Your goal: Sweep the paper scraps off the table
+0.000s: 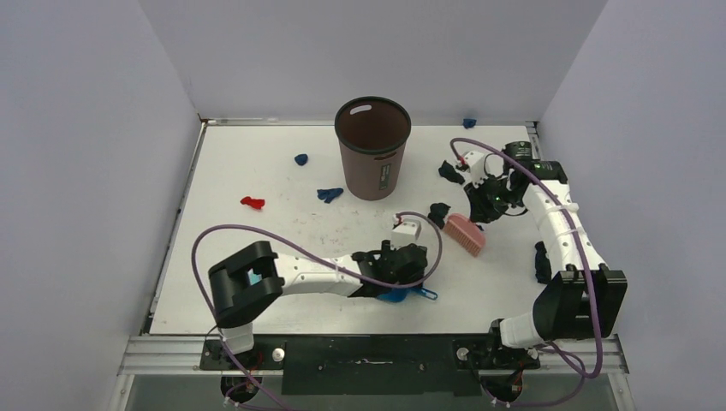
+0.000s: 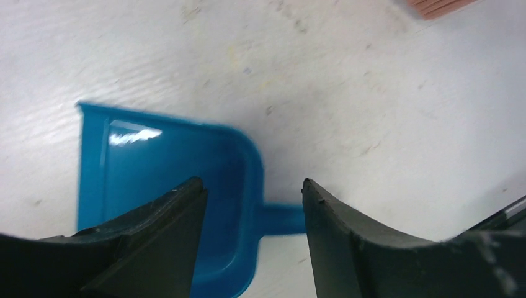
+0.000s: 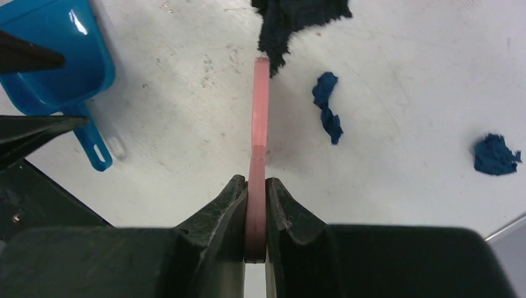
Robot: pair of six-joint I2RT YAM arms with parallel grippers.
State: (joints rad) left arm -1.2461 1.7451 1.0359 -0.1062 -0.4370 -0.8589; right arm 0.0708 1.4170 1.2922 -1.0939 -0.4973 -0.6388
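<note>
While right end effector (image 3: 256,186) clamps the brush (image 3: 261,105), left end effector (image 2: 252,186) gapes over the dustpan (image 2: 161,167) handle; next call, I'd say: pinch it.

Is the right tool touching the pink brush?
Touching. In the right wrist view the right tool is shut on the brush handle, with no gap on either side.

Left hand (image 2: 253,186): jaws apart, pointing down, low at near centre.
Right hand (image 3: 256,183): clamped on brush handle (image 3: 259,112), far right side.
</note>
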